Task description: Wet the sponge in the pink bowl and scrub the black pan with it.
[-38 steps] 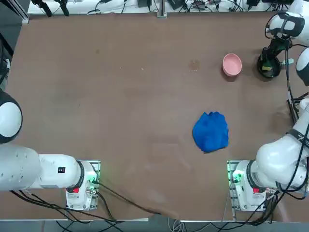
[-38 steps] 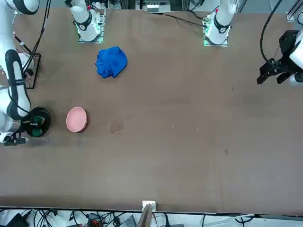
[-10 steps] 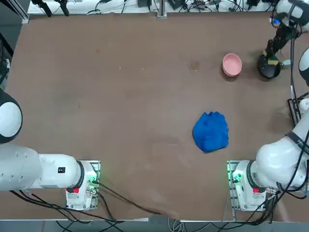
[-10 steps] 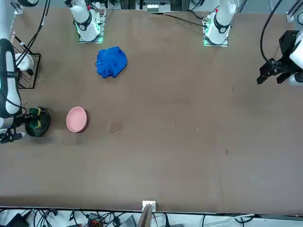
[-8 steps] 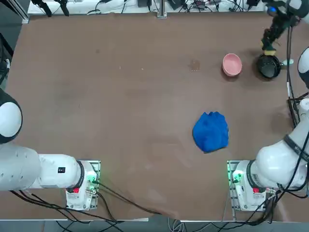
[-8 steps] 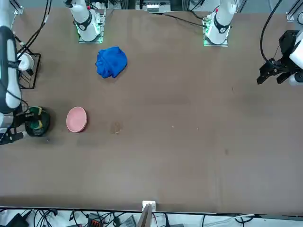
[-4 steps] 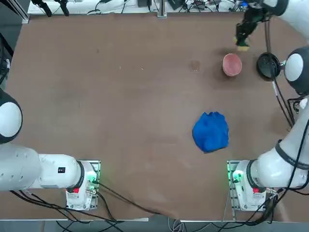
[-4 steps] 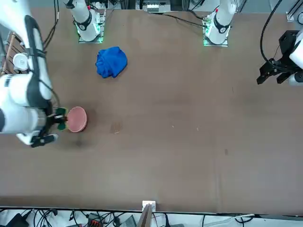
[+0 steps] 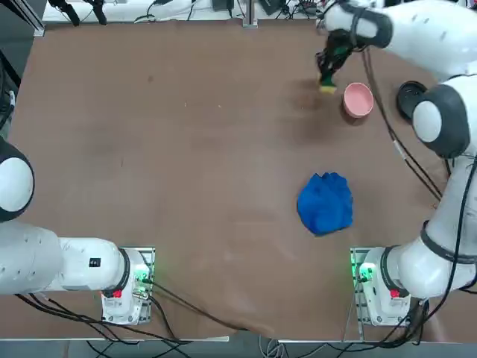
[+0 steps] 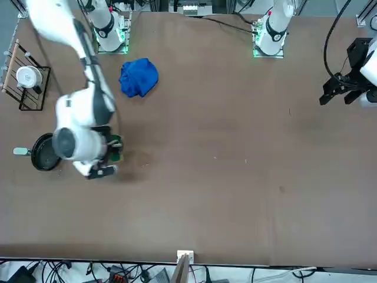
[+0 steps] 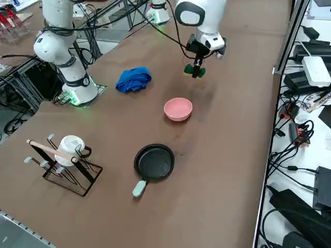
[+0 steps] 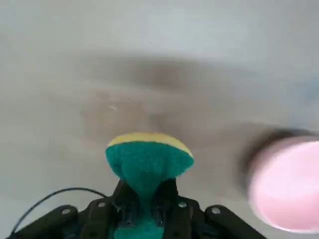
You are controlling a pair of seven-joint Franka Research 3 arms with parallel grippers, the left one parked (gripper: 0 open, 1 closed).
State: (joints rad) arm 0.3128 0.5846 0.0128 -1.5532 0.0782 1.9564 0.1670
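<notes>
My right gripper (image 9: 329,73) is shut on the sponge (image 9: 328,86), a green block with a yellow layer. It hangs above the bare table just beside the pink bowl (image 9: 358,99), on the side away from the black pan (image 9: 411,95). From the right side, the sponge (image 11: 194,70) is beyond the bowl (image 11: 178,109), and the pan (image 11: 154,161) lies nearer with its short handle. In the wrist view the sponge (image 12: 148,159) bulges out between the fingers and the bowl (image 12: 286,184) sits off to one side. In the front view the arm hides the bowl; the pan (image 10: 44,152) shows.
A crumpled blue cloth (image 9: 326,203) lies nearer my base. A wire rack (image 11: 64,164) holding a white cup stands at the table's right edge, past the pan. Cables and devices line the far edge.
The right arm has carried the sponge away from over the pan, across the pink bowl, to the bowl's other side. Bowl, pan and cloth have stayed put.
</notes>
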